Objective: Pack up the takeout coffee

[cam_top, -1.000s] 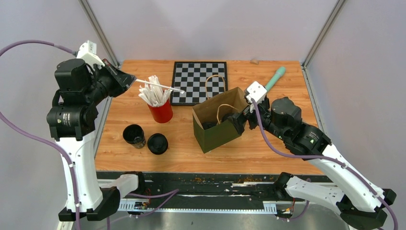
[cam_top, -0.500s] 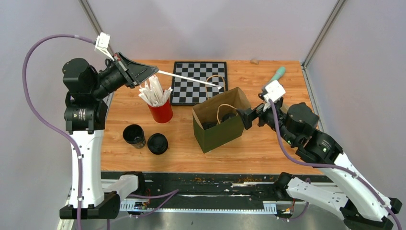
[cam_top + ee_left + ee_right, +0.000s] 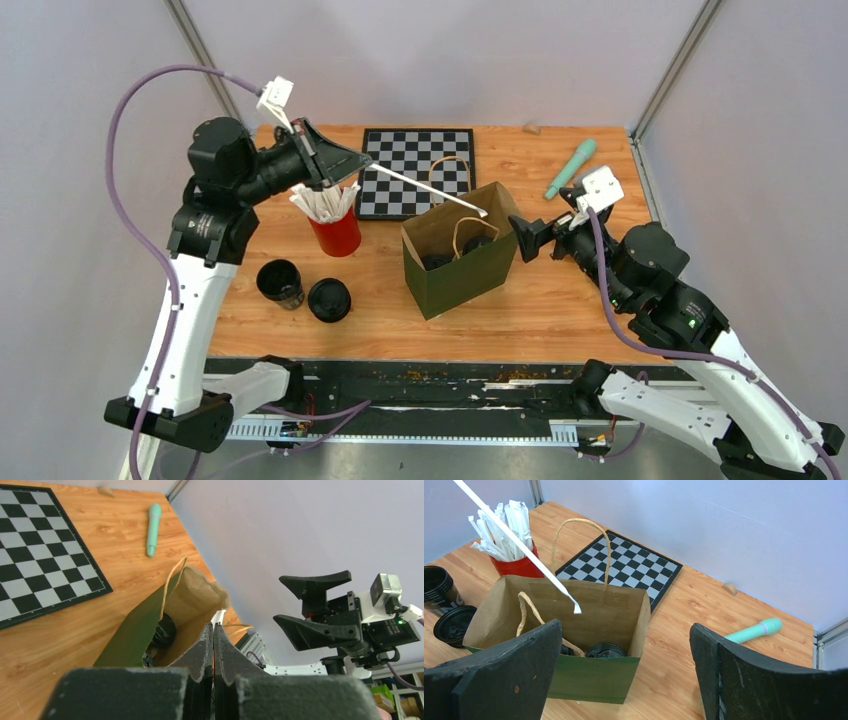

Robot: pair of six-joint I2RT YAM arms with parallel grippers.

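Left gripper: jaws pressed flat together, pinching a white wrapped straw by one end. Right gripper: jaws spread about as wide as they go, nothing in them. It sits above the right end of the paper bag, facing the straw.

The bit that matters imo is the straw. It sticks out lengthwise from the left jaws toward the right, slanting down, and its free tip hangs above the open mouth of the bag. It's not dipped inside. So the right gripper lies straight out along the straw's own axis, and I'd guess the next move is to bring the straw across to that gripper.

Where's the coffee? A lidded cup sits at the bottom of the bag, maybe with a second one beside it, hard to say. Two more things are out on the table left of the bag, on the near side of the red cup of straws. One is an open-topped cup and the other a loose black lid just beside it. The left arm is nearer those; the right would have to reach past the bag.

Views:
- **Left wrist:** barely shows the straw, just shut fingers, with the bag mouth ahead and the right gripper's spread fingers beyond.
- **Right wrist:** shows the straw tip against the bag's inner wall, and the lid down inside.
- **Top:** the only one with the straw's whole run.
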